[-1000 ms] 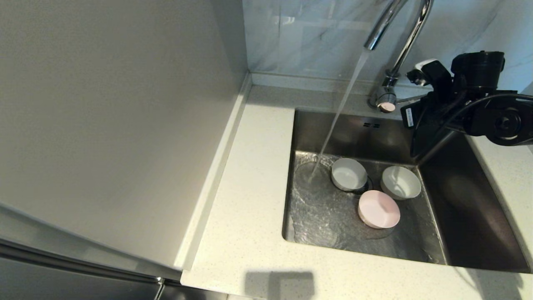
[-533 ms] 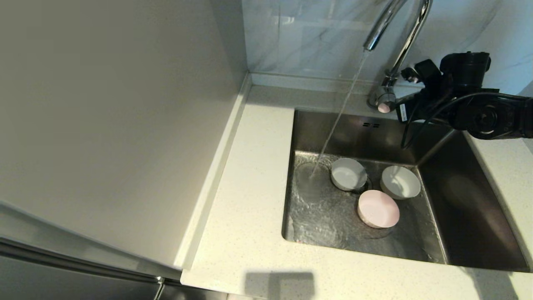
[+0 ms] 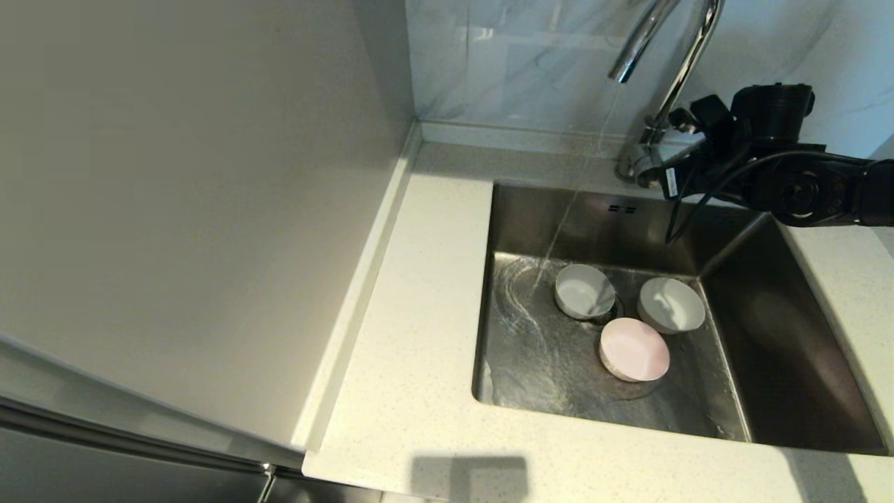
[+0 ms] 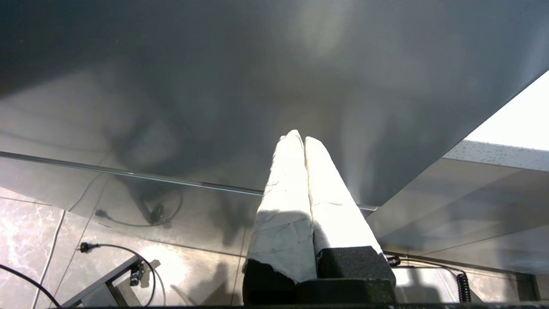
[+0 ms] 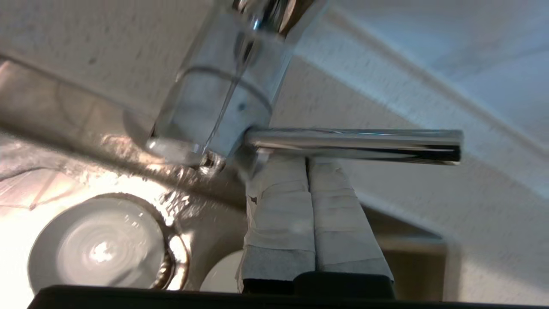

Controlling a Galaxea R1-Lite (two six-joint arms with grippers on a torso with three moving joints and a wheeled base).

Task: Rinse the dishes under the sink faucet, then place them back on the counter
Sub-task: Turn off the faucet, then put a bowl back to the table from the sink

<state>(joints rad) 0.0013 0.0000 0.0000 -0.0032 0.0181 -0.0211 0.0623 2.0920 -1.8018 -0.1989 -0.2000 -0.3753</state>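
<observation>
Pressing its two tape-wrapped fingers (image 5: pixel 296 206) flat together, the right end effector (image 5: pixel 307 165) sits clenched and empty with its tips against the thin chrome lever (image 5: pixel 351 145) at the base of the faucet (image 3: pixel 681 59), a tall polished gooseneck with a curved spout. A thin, faint stream of water (image 3: pixel 569 202) falls from the spout onto the wet floor of the sink (image 3: pixel 789 335), a deep rectangular basin of brushed steel. Three small round shallow dishes lie clustered on that floor: a greyish-white bowl (image 3: pixel 584 290) beside the drain, a white bowl (image 3: pixel 672 304) near it toward the right, and a pale pink bowl (image 3: pixel 634 349) nearer the robot, close to both. The speckled off-white stone worktop (image 3: pixel 412 335) frames the basin. The left end effector (image 4: pixel 303 141) hangs below the worktop before a smooth grey cabinet front (image 4: pixel 214 86), its white-wrapped fingers closed on nothing.
</observation>
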